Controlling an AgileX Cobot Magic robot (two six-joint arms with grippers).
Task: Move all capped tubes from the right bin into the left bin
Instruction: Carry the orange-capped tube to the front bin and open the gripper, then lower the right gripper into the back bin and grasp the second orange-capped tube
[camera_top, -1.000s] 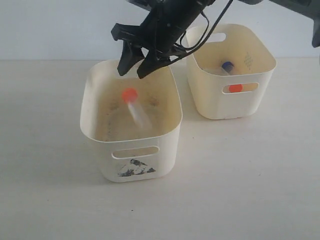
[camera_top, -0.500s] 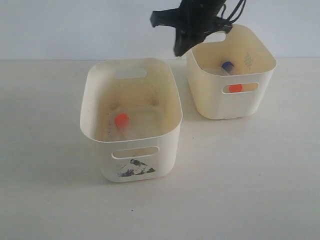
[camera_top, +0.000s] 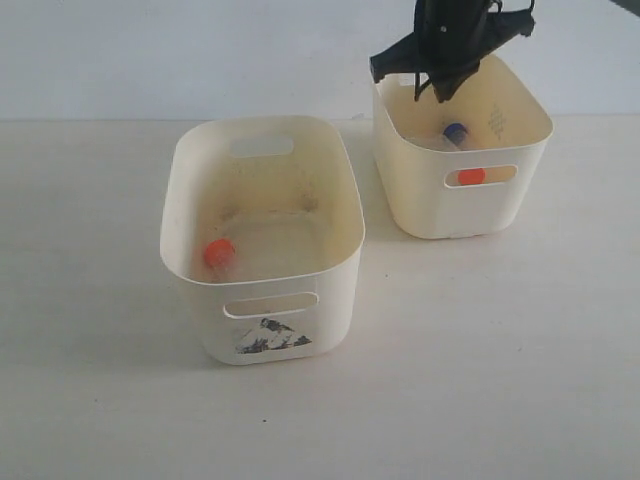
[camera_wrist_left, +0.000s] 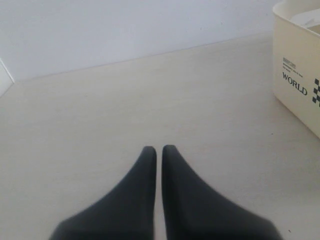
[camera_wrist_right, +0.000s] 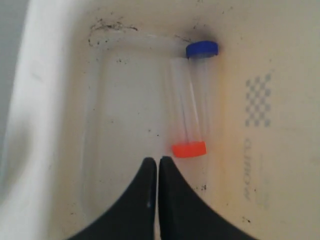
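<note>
**Inspection: one tube in left bin, two in right bin**

Desk (camera_top: 480, 350): pale surface carrying both bins, which stand apart.

Left bin (camera_top: 335, 290): cream, black mountain picture under the near handle slot, grimy floor. It stands nearer the camera than the other.

Right bin (camera_top: 420, 205): cream, set further back on the right.

Right gripper (camera_top: 438, 88): hangs above the right bin's rim. The wrist view shows its fingers pressed together with nothing between them (camera_wrist_right: 158, 162), just short of an orange cap.

Left gripper (camera_wrist_left: 159, 150): fingers likewise pressed together, empty, over bare desk.

Tubes: the lone orange-capped tube (camera_top: 219, 252) lies on the left bin's floor against its left wall. In the right bin, the blue-capped tube (camera_wrist_right: 202, 49) and the second orange-capped tube (camera_wrist_right: 189, 149) lie side by side on the floor, caps at opposite ends.
</note>
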